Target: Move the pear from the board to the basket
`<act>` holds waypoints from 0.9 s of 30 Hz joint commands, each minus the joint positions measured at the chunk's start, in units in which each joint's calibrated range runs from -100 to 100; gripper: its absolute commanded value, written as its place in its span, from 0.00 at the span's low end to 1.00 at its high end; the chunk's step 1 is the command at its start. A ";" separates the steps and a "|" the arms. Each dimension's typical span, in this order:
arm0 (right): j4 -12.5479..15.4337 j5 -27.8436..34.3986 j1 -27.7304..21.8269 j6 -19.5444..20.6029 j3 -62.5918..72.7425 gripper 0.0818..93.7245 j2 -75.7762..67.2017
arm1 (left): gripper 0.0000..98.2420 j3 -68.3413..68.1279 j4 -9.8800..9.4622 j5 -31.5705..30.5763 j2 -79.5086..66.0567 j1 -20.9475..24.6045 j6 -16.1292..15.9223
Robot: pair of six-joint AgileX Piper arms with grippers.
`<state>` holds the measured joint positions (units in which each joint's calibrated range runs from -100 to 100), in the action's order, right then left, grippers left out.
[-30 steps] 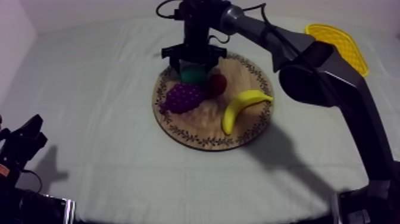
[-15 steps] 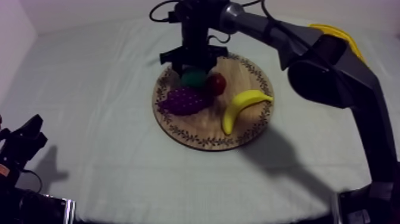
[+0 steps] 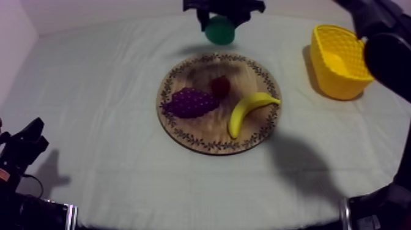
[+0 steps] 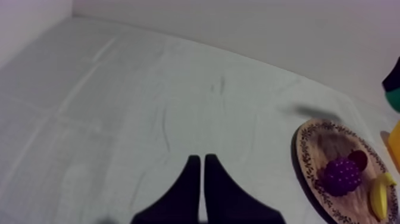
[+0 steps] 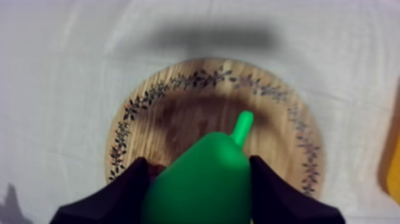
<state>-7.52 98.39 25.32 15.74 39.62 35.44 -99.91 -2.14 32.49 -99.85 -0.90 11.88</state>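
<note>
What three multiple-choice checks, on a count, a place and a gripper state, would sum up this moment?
1. Fruits lying on the wooden board? A two; B three; C four.
2. Where is the pear? A on the board; B aloft in the right gripper; C in the yellow basket.
3. The left gripper is: A shut on nothing; B open; C shut on a fruit.
Answers: 1 B: grapes, small red fruit, banana. 2 B: fingers clasp it, short of the yellow basket. 3 A: fingers lie together.
</note>
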 commanded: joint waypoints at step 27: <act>-1.76 -3.76 -25.08 -8.70 -18.28 0.34 -18.47 | 0.00 0.02 0.01 0.00 0.02 0.00 0.01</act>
<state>-9.24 95.12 2.97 7.32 21.50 16.67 -99.91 -2.14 32.49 -99.85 -0.90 11.88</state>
